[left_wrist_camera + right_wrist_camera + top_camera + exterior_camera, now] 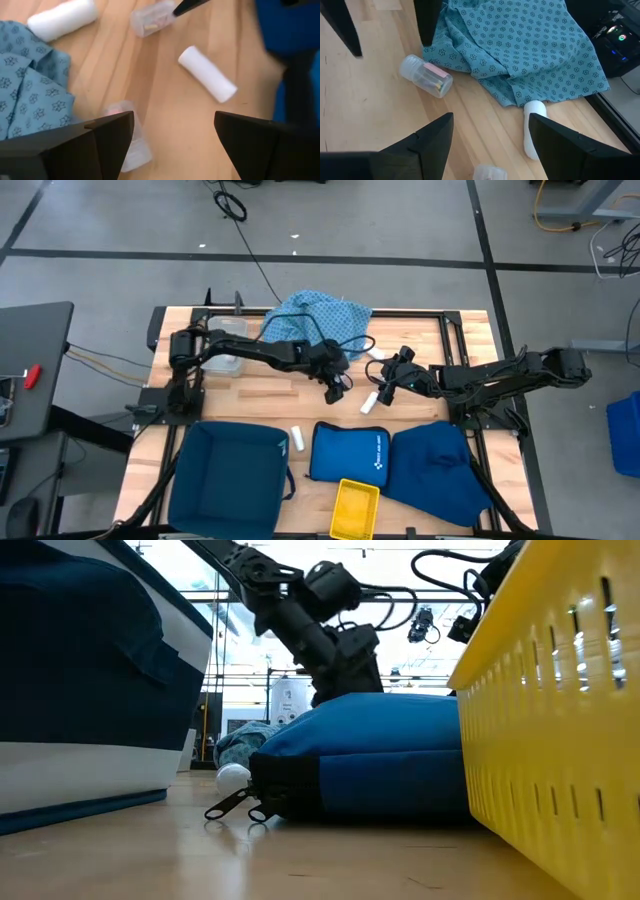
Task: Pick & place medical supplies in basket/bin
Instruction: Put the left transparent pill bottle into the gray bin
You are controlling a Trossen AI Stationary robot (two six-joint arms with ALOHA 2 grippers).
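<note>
Work surface: light wooden table [260, 395] with a black frame, on a grey floor crossed by dark lines; black cable [245, 240] trailing across the floor beyond the far edge; bright windows in the room behind, in the low view

Count, high view:
- Arms: two, both reaching to the table centre
- White rolls in plain sight: three. One roll [369, 402] just right of centre, between the grippers; a second roll [297, 437] near the front, between the bin and the pouch; a third roll [377, 354] at the cloth's right edge
- Clear vials: two. Capped vial [426, 76] lying on its side, touching the cloth's hem; another vial [150, 19] beyond the central roll in the left wrist view
- Light-blue dotted cloth [318, 315]: one, crumpled at the far centre
- Bright blue zip pouch [349, 450]: one, flat at the near centre

Containers:
- Dark blue fabric bin [228, 475], near left; nothing seen inside
- Yellow slotted basket [355, 509], near centre; nothing seen inside
- Clear plastic tub [228, 345], far left; contents not discernible
- Dark blue cloth item [437, 465], near right

Grippers:
- Left gripper [335, 388]: fingers apart, holding nothing, above bare wood at centre, just near of the cloth
- Right gripper [390, 375]: fingers apart, holding nothing, just right of the central roll
</note>
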